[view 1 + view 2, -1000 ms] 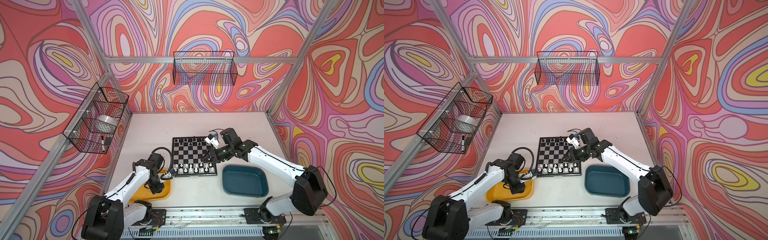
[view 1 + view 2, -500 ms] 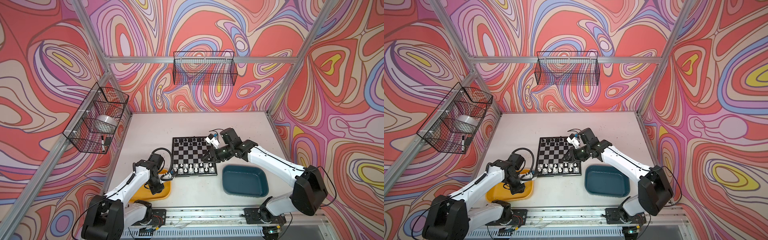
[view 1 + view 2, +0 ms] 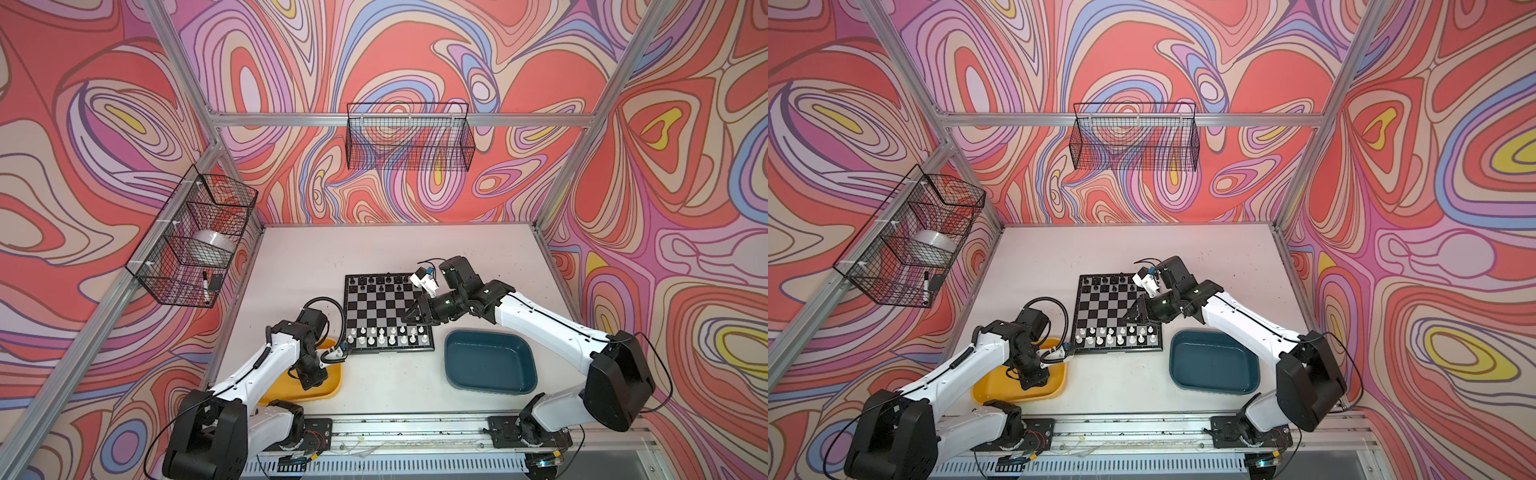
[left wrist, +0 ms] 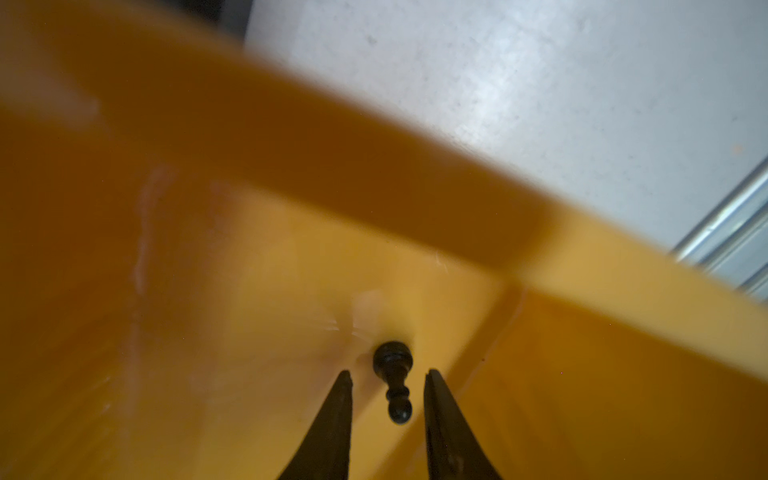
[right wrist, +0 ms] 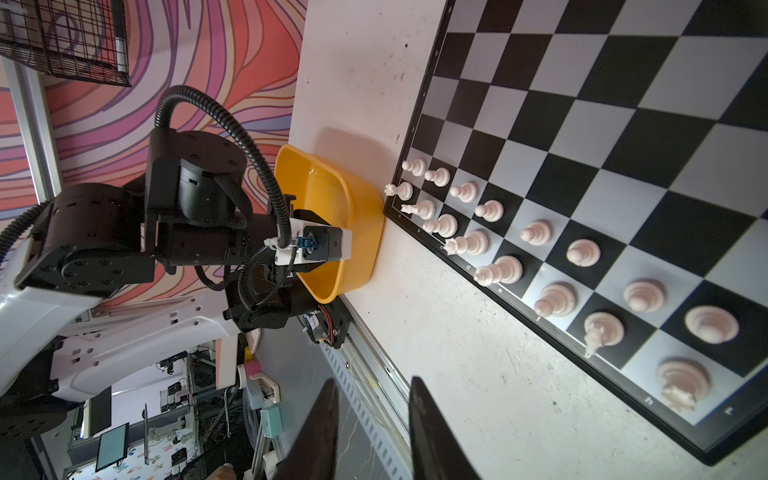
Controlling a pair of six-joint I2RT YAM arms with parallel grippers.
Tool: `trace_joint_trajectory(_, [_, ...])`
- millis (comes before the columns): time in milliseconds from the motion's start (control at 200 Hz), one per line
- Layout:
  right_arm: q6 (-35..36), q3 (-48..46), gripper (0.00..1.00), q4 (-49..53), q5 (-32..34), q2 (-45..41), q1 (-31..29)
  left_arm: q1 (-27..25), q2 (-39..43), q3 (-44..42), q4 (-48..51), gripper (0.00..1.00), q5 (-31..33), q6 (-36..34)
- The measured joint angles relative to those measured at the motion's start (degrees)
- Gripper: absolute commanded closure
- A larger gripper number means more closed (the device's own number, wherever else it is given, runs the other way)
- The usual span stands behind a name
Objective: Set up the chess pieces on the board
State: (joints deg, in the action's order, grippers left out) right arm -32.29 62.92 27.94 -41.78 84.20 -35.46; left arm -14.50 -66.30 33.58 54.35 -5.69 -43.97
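Observation:
The board (image 3: 386,307) (image 3: 1115,309) lies mid-table. Several white chess pieces (image 3: 388,336) (image 5: 490,212) fill its two near rows, and several black ones (image 3: 380,284) stand along the far edge. My left gripper (image 3: 311,380) (image 4: 389,371) reaches down into the yellow tray (image 3: 328,390). Its jaws are open on either side of a black pawn (image 4: 397,399) that lies on the tray floor, with a gap on both sides. My right gripper (image 3: 405,318) (image 5: 374,380) hovers over the board's right side, open and empty.
A teal tray (image 3: 490,365) (image 3: 1214,365) sits right of the board, below the right arm. The yellow tray (image 5: 332,195) nearly touches the board's near left corner. Wire baskets hang on the back wall (image 3: 409,137) and the left wall (image 3: 195,237).
The left arm has shifted very slightly over the yellow tray. The right arm has not moved.

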Motion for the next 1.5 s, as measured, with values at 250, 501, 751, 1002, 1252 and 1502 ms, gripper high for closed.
trace_joint_trajectory(250, [0.0, -0.7, 0.71, -0.1, 0.3, 0.0, -0.1, 0.0, 0.0, -0.1, -0.3, 0.74, 0.4, 0.0])
trace_joint_trajectory(501, [0.0, -1.1, 0.71, -0.1, 0.5, -0.1, -0.2, 0.0, 0.0, -0.3, -0.4, 0.84, 0.5, 0.0])
trace_joint_trajectory(751, [0.0, -1.3, 0.71, -0.1, 0.7, -0.1, -0.2, 0.0, 0.0, -0.3, -0.5, 0.89, 0.8, 0.0])
trace_joint_trajectory(1002, [0.0, -1.6, 0.71, -0.1, 1.1, -0.3, -0.2, 0.0, 0.0, -0.3, -0.5, 0.91, 0.8, 0.0])
trace_joint_trajectory(1252, [0.1, -1.9, 0.71, 0.0, 1.9, -1.1, -0.2, 0.0, 0.0, -0.2, -0.5, 0.91, 0.9, 0.0])
trace_joint_trajectory(1502, [1.4, -1.9, 0.71, 2.1, 2.9, -1.6, -0.2, 0.0, 0.0, 1.1, -0.2, 0.92, 2.0, -0.3])
